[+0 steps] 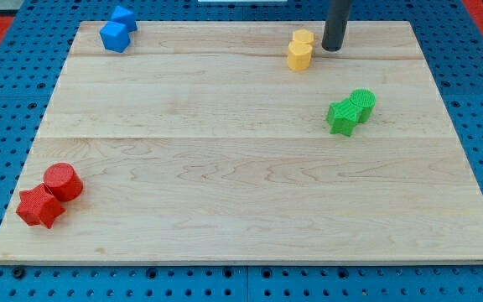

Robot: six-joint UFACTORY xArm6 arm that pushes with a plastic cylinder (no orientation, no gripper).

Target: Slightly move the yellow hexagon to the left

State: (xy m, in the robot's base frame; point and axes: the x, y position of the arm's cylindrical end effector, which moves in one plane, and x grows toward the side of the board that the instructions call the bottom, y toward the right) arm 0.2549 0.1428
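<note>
Two yellow blocks stand touching near the view's top, right of centre. The upper one looks like the yellow hexagon. The lower one has a shape I cannot make out. My tip rests on the board just to the right of the yellow pair, a small gap away from the upper block. The dark rod rises out of the view's top.
A blue cube and another blue block sit at the top left. A green star touches a green cylinder at the right. A red star touches a red cylinder at the bottom left. The wooden board lies on a blue pegboard.
</note>
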